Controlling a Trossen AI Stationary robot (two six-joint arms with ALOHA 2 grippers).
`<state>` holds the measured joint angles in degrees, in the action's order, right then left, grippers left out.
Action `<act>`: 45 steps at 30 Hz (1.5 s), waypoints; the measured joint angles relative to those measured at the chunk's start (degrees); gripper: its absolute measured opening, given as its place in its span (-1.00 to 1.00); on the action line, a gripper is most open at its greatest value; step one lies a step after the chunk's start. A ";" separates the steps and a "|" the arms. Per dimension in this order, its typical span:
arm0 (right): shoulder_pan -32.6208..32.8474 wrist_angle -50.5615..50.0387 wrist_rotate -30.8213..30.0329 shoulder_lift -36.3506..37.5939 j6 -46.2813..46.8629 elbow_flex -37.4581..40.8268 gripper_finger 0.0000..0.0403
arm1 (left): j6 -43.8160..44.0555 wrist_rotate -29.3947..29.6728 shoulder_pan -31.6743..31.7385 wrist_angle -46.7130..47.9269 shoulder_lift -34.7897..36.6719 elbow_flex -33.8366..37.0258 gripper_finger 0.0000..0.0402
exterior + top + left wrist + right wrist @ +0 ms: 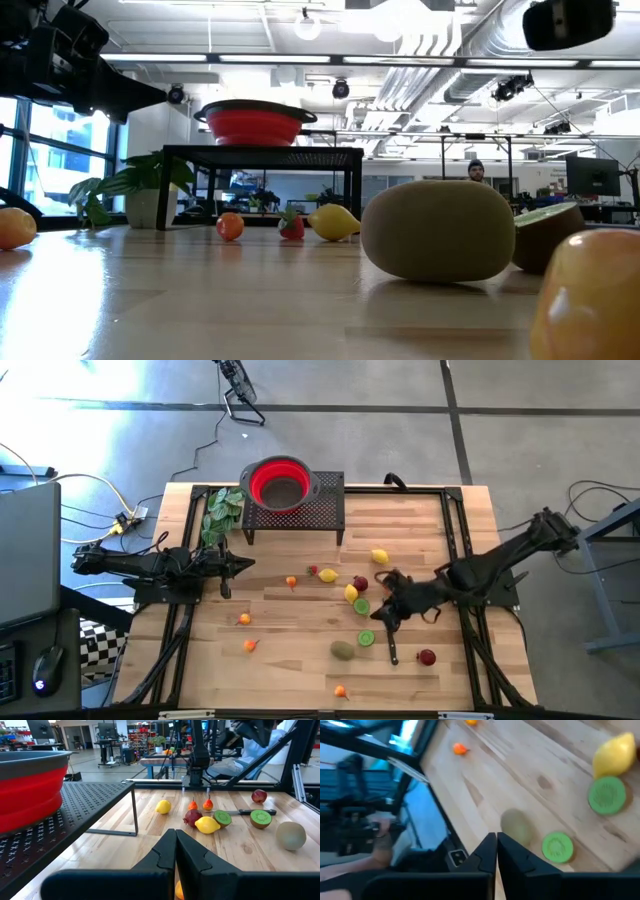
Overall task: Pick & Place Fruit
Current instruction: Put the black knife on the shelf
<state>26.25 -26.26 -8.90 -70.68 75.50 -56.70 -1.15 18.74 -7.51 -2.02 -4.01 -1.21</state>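
Right gripper [378, 618] clamped tight, empty, mid-bench beside kiwi halves [361, 606]; should reopen, centre over one fruit. Left gripper [238, 566] closed, empty, parked near left edge.

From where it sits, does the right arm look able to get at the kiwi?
Probably yes: the right pincer, shut and empty, is close to the kiwi, with a kiwi half nearby; it must open first.

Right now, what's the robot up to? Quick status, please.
Left end effector shut, empty, parked near the mesh stand. Right end effector shut, empty, above the fruit. Fruit scattered on table; red bowl shows none. Knife lies among it.
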 joint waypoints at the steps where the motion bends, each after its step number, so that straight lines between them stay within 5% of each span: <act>1: 0.73 -1.25 -0.38 -1.11 1.15 -0.96 -0.98 | 0.00 0.00 0.00 0.00 0.02 0.00 -0.98; 18: 8.65 -22.99 2.11 -11.49 26.79 -7.04 -0.98 | 0.00 0.00 -0.02 0.00 0.02 0.00 -0.98; 33: 9.02 -22.67 13.50 -18.63 26.62 -7.04 -0.97 | 0.00 0.02 0.00 0.06 0.01 0.00 -0.98; 38: 9.02 -21.80 15.64 -22.58 26.70 -7.04 -0.80 | 0.00 0.02 -0.01 0.09 0.01 0.00 -0.98; 45: 9.07 -18.92 15.12 -25.75 26.72 -7.02 -0.28 | 0.00 -0.02 0.00 0.13 0.01 0.00 -0.98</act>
<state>35.32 -45.18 6.23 -96.43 102.21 -63.72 -1.15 18.72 -7.51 -1.89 -3.99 -1.21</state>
